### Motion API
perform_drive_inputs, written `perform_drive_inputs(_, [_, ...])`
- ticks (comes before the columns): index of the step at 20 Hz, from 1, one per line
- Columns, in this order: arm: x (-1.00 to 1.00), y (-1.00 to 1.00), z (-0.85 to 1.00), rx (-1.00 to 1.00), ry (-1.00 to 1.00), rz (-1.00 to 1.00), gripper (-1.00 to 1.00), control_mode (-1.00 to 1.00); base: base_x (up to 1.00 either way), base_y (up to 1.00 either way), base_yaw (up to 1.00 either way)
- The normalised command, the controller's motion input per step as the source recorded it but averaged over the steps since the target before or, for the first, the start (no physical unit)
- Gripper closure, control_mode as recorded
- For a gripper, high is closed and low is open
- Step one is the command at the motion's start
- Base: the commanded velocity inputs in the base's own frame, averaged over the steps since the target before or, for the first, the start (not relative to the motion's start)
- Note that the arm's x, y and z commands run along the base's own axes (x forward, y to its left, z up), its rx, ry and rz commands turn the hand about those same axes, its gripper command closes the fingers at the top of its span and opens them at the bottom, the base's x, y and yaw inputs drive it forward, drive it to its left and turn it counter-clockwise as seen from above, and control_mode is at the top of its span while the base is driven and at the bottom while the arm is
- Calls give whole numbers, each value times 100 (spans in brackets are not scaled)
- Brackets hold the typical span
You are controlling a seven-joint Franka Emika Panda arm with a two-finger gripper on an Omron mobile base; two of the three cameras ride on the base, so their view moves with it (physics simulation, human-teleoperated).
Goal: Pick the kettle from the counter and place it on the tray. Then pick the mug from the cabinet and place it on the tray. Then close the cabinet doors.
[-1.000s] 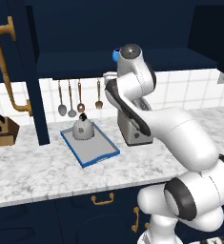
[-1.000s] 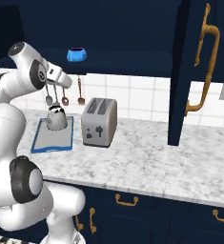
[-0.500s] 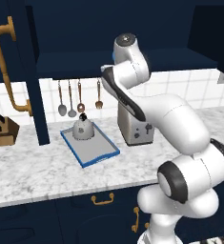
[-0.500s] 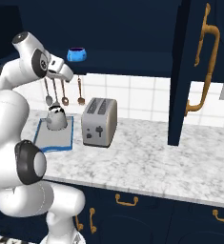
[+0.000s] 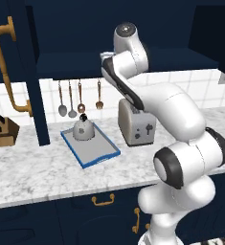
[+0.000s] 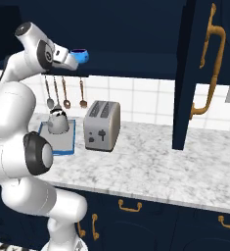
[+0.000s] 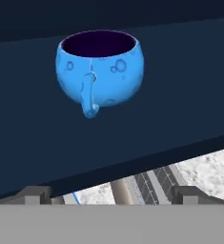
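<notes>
The bright blue mug (image 7: 100,66) stands upright on the navy shelf of the cabinet (image 7: 175,100), its handle turned toward the hand camera. My gripper (image 7: 111,195) is open, just short of the mug and slightly below it, with nothing between its fingertips (image 7: 35,194). In the right base view the gripper (image 6: 71,59) sits right beside the mug (image 6: 80,55) at the shelf's front edge. The silver-grey kettle (image 5: 83,130) rests on the far end of the blue-rimmed tray (image 5: 97,153) on the marbled counter (image 5: 37,177). Both cabinet doors (image 6: 195,73) (image 5: 23,67) stand swung open.
A boxy silver toaster (image 5: 135,127) stands just right of the tray, under my arm. Spoons (image 5: 79,95) hang on the tiled wall behind the kettle. A knife block (image 5: 1,131) sits at the far left. The open right door juts over the counter (image 6: 150,166).
My arm has lifted and reached from above the tray up to the cabinet shelf, bringing the open gripper to the mug. Kettle, tray and mug have not moved.
</notes>
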Motion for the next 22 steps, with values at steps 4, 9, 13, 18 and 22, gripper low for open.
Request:
perform_drive_inputs(4, [33, 0, 35, 0, -15, 0, -100, -100, 0, 0, 0])
perform_drive_inputs(9, [41, 0, 0, 0, -1, 0, -100, -100, 0, 0, 0])
perform_drive_inputs(13, [37, 0, 0, 0, 0, 0, -100, -100, 0, 0, 0])
perform_drive_inputs(18, [32, 0, 0, 0, 0, 0, -100, -100, 0, 0, 0])
perform_drive_inputs(22, [20, 0, 0, 0, 0, -1, -100, -100, 0, 0, 0])
